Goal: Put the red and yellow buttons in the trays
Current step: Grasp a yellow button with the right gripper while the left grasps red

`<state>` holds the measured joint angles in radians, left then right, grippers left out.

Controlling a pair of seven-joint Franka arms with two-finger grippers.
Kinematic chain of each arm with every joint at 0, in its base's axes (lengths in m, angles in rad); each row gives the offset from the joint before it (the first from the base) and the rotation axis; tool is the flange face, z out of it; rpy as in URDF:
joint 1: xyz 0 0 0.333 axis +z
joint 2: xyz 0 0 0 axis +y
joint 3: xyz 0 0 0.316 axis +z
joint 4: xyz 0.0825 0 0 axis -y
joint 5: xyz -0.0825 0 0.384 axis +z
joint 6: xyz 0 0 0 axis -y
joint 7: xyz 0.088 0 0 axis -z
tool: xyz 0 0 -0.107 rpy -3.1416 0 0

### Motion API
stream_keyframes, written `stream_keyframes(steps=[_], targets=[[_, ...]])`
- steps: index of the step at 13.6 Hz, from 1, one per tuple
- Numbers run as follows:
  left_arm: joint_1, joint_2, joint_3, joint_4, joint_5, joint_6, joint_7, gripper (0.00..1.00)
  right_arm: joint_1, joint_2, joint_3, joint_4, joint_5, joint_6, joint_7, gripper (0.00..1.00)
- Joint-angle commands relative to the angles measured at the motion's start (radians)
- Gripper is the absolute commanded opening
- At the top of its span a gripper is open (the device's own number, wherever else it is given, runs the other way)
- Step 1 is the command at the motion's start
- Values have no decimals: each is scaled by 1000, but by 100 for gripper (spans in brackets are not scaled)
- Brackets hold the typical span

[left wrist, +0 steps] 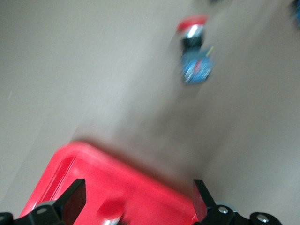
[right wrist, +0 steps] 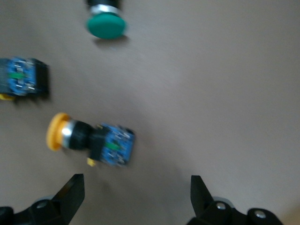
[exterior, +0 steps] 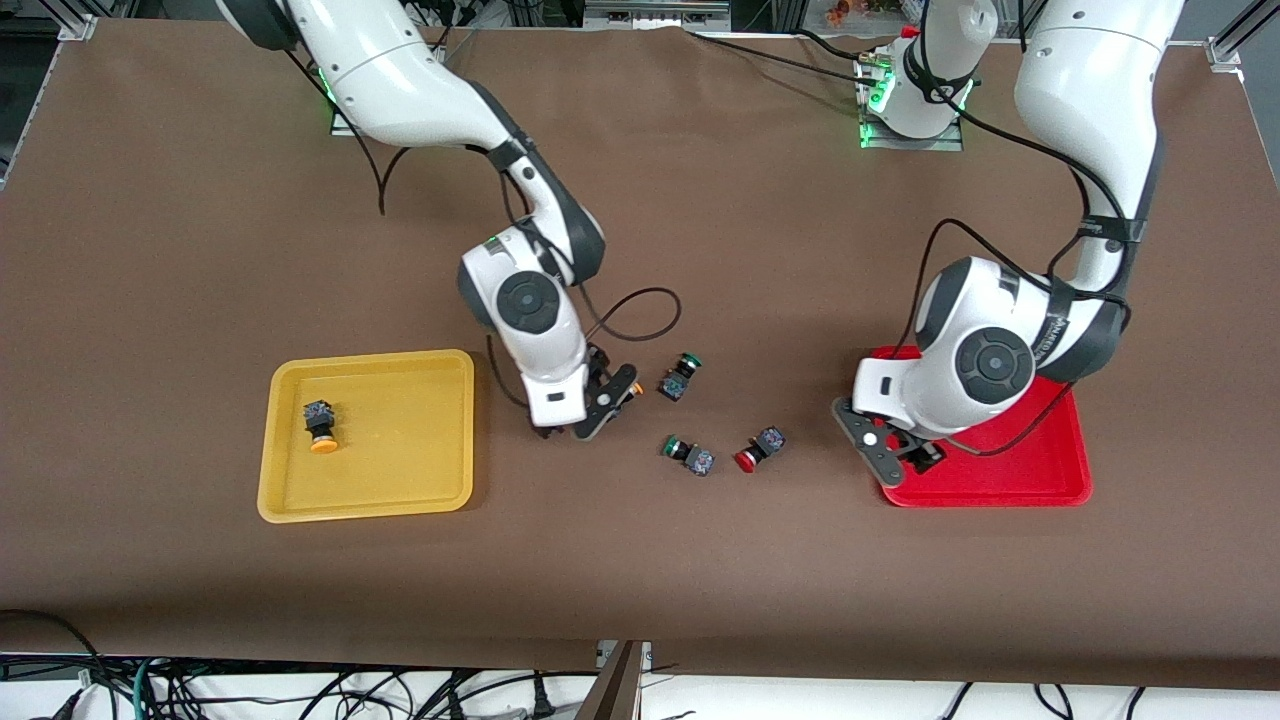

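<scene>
Left gripper (exterior: 893, 455), fingers apart, over red tray (exterior: 1040, 470) holding one red-capped button (left wrist: 111, 210); right gripper (exterior: 585, 415), likewise apart, over orange-capped button (right wrist: 91, 139).

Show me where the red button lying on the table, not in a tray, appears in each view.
Front view: red button on the table, between a green button and the red tray.
Left wrist view: red button on the table, apart from the red tray.
Right wrist view: not in it.
Landmark: red tray.
</scene>
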<state>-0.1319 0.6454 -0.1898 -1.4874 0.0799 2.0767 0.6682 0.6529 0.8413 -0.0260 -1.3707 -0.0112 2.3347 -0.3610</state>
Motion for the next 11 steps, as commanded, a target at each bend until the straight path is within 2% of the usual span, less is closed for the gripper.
stream_keyframes(steps=[1, 3, 7, 10, 11], targets=[[-14, 157, -10, 140, -106, -1, 17, 100, 8, 1, -6, 16, -7, 9, -102, 100], [-55, 181, -13, 133, -115, 52, 8, 100, 8, 4, -6, 15, -4, 12, -185, 100], [-124, 229, -11, 78, -114, 297, -31, 100, 7, 58, -5, 6, 5, 129, -389, 100], [-121, 237, -11, 55, -109, 319, -41, 99, 8, 62, -5, 6, 0, 130, -426, 100], [-121, 237, -11, 55, -109, 318, -39, 72, 8, 62, -5, 6, 3, 129, -441, 100]])
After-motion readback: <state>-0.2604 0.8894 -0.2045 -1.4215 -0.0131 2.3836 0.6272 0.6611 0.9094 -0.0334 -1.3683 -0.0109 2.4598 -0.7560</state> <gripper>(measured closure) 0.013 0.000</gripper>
